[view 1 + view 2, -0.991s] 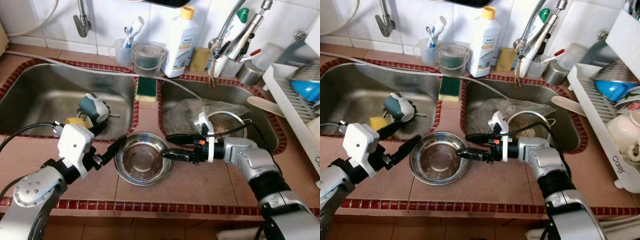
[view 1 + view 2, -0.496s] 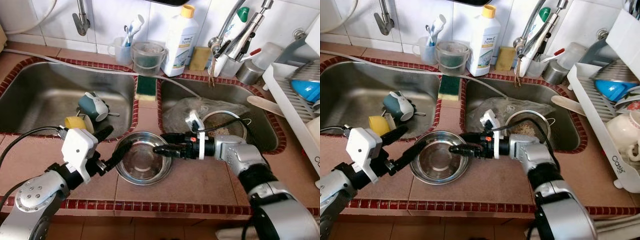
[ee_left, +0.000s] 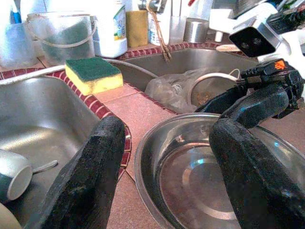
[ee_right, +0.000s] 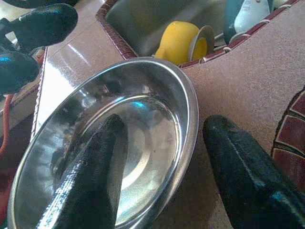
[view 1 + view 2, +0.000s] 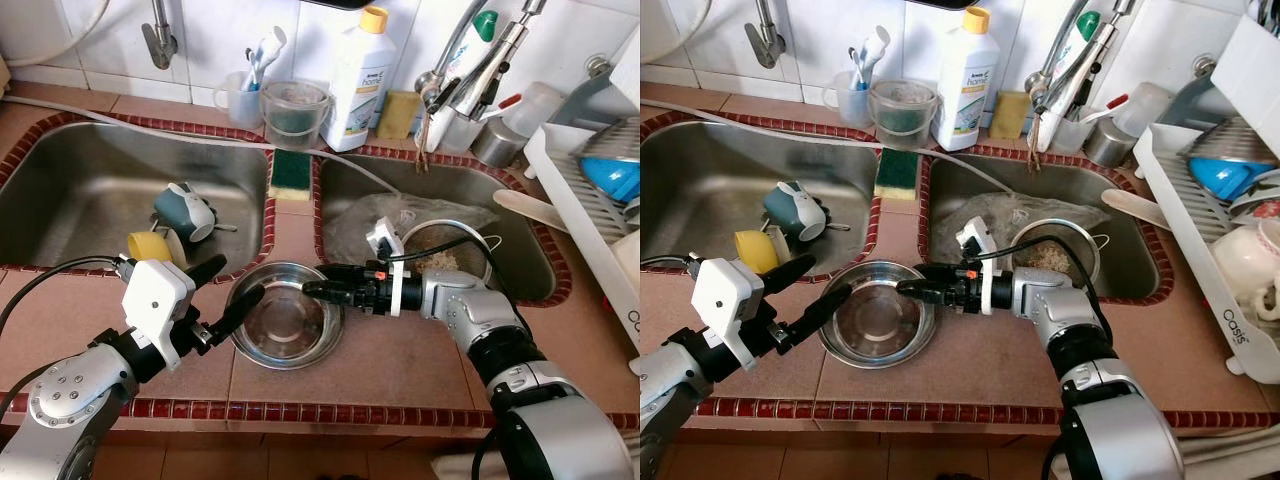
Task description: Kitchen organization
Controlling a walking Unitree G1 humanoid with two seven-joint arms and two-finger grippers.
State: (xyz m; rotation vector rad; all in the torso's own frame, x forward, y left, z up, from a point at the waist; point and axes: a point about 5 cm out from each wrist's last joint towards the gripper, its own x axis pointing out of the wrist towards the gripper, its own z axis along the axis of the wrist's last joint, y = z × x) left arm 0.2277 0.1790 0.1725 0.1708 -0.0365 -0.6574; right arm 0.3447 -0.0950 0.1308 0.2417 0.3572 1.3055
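A steel bowl point(image 5: 285, 325) sits on the tiled desk point(image 5: 400, 365) in the lower middle of the frame, just in front of the strip between the two sinks. The right hand point(image 5: 312, 289) reaches in from the right and straddles the bowl's far-right rim: in the right wrist view one finger lies inside the bowl and the other outside on the tile, with a clear gap between them, so the hand is open around the rim and not clamped on it. The left hand point(image 5: 232, 283) comes in from the lower left with its two fingers spread wide, one reaching over the bowl's left edge and the other toward the left sink; it holds nothing.

The left sink point(image 5: 80, 190), at the left of the frame, holds a teal and white mug point(image 5: 185, 211) lying on its side and a yellow cup point(image 5: 152, 246) near its front edge. The right sink point(image 5: 520, 260), right of centre, holds a crumpled clear plastic bag point(image 5: 365, 225) and a round metal strainer point(image 5: 455, 250). A green and yellow sponge point(image 5: 292, 175) rests on the strip between the sinks. Along the wall at the top stand a white bottle with a yellow cap point(image 5: 362, 65) and a small clear bucket point(image 5: 295, 115). A white dish rack point(image 5: 590, 210) with a blue bowl point(image 5: 612, 178) fills the right edge.
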